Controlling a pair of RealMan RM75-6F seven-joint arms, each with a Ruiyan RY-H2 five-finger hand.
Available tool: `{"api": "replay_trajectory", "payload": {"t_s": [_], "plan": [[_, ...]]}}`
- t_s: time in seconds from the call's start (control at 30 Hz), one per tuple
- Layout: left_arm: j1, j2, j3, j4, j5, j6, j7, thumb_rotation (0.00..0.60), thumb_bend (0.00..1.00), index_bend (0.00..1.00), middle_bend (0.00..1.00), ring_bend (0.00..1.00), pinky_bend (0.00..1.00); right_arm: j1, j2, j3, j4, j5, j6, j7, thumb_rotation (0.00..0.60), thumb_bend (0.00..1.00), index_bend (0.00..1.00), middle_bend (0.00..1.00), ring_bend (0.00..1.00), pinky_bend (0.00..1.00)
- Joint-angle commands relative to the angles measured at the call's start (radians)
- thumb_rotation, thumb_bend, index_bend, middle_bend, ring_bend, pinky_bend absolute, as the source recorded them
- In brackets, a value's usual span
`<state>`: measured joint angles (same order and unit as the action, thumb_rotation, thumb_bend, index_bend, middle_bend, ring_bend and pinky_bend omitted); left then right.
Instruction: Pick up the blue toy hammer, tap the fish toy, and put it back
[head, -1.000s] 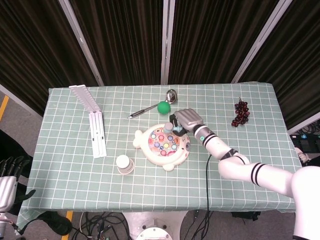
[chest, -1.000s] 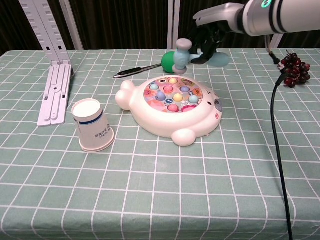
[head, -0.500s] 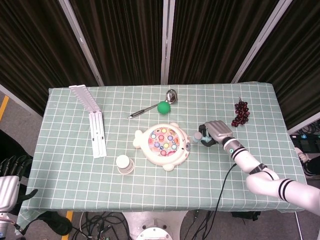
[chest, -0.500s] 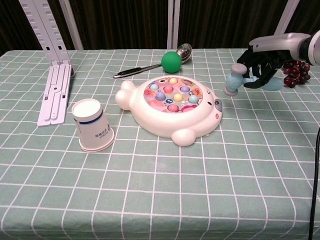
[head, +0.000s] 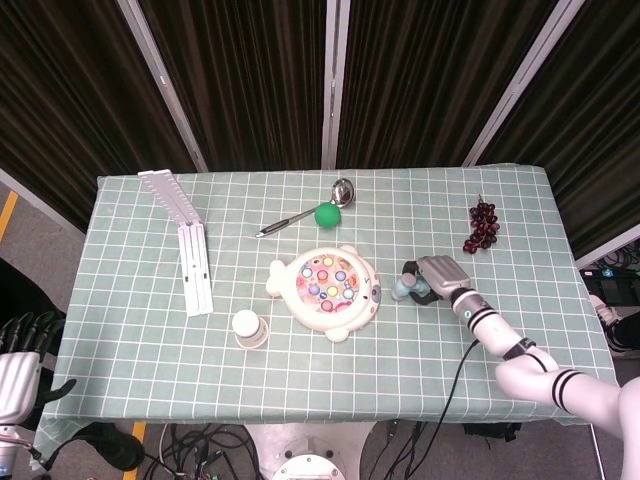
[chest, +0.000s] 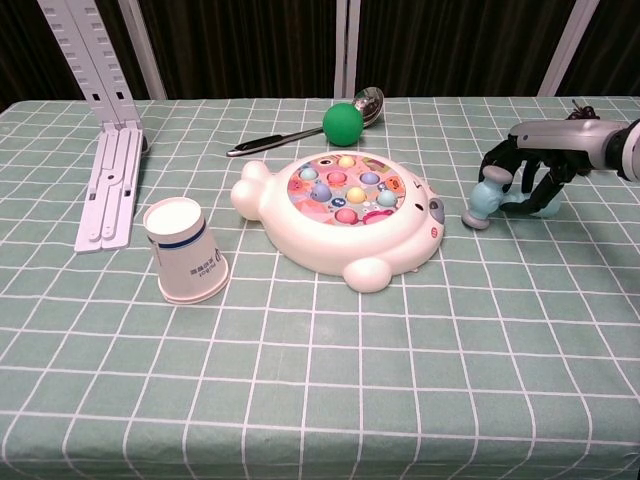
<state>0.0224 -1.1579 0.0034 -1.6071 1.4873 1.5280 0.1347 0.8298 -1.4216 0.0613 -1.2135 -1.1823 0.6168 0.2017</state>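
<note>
The right hand (chest: 530, 180) is lowering onto the tablecloth right of the table's middle, its dark fingers (chest: 497, 160) still curled around the handle of the pale blue plastic toy hammer (chest: 488, 197). A second ago it was holding the hammer over the toy's far side; half a second ago it was carrying it rightward above the cloth. Now the hammer's head is touching the cloth, or all but, just beside the right end of the white fish-shaped toy with coloured buttons (chest: 342, 206). By my judgement the tap is done and the put-back is nearly finished, lacking only the release.

The left hand (head: 18, 372) is hanging off the table's near-left corner, holding nothing; whether its fingers are spread I cannot tell.

A green-and-white checked cloth (chest: 330, 380) is covering the table. On it are lying a white paper cup (chest: 186, 251), a green ball (chest: 342, 122) and a metal ladle (chest: 300, 121) toward the far edge, a white folding rack (chest: 105, 120) at the left, and dark grapes (head: 481, 227) at the right. Black curtains (head: 250, 70) are hanging behind.
</note>
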Motion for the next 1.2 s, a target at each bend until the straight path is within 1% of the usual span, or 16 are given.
{"api": "replay_trajectory", "payload": {"t_s": [0.03,0.2,0.33,0.67,0.93,1.0,1.07,1.17,1.2], "plan": [[-0.002,-0.001,0.000,0.000,0.000,-0.004,0.001,0.600,0.00,0.17,0.11,0.00,0.00,-0.015,-0.002,-0.002,0.004,-0.024,0.006,0.019,0.600,0.48,0.31,0.32,0.20,0.29],[-0.004,-0.002,-0.002,0.002,0.000,-0.005,0.000,0.600,0.00,0.17,0.11,0.00,0.00,-0.038,0.005,-0.001,-0.004,-0.053,0.025,0.043,0.600,0.48,0.27,0.28,0.15,0.25],[-0.005,-0.001,-0.003,0.004,0.001,-0.004,-0.001,0.600,0.00,0.17,0.11,0.00,0.00,-0.059,0.026,0.001,-0.030,-0.075,0.051,0.058,0.600,0.48,0.19,0.22,0.11,0.21],[-0.009,0.001,-0.003,-0.001,0.008,-0.003,0.003,0.600,0.00,0.17,0.10,0.00,0.00,-0.089,0.072,-0.009,-0.092,-0.107,0.062,0.068,0.600,0.48,0.18,0.22,0.10,0.21],[-0.005,0.003,-0.001,-0.003,0.011,0.004,0.004,0.600,0.00,0.17,0.10,0.00,0.00,-0.116,0.079,-0.003,-0.102,-0.111,0.097,0.057,0.600,0.48,0.18,0.22,0.10,0.21],[-0.005,0.004,-0.001,-0.004,0.012,0.005,0.004,0.600,0.00,0.17,0.10,0.00,0.00,-0.131,0.085,0.003,-0.107,-0.114,0.130,0.054,0.600,0.48,0.18,0.21,0.10,0.21],[-0.005,0.005,-0.003,-0.004,0.013,0.008,0.003,0.600,0.00,0.17,0.11,0.00,0.00,-0.159,0.101,0.009,-0.126,-0.128,0.196,0.051,0.600,0.48,0.17,0.21,0.10,0.20],[-0.007,0.006,-0.006,-0.003,0.015,0.012,0.000,0.600,0.00,0.17,0.11,0.00,0.00,-0.227,0.147,0.005,-0.181,-0.164,0.334,0.027,0.600,0.47,0.13,0.19,0.08,0.18],[-0.007,0.005,-0.007,-0.002,0.014,0.011,-0.001,0.600,0.00,0.17,0.11,0.00,0.00,-0.252,0.163,0.002,-0.202,-0.174,0.383,0.010,0.600,0.42,0.11,0.17,0.07,0.16]]}}
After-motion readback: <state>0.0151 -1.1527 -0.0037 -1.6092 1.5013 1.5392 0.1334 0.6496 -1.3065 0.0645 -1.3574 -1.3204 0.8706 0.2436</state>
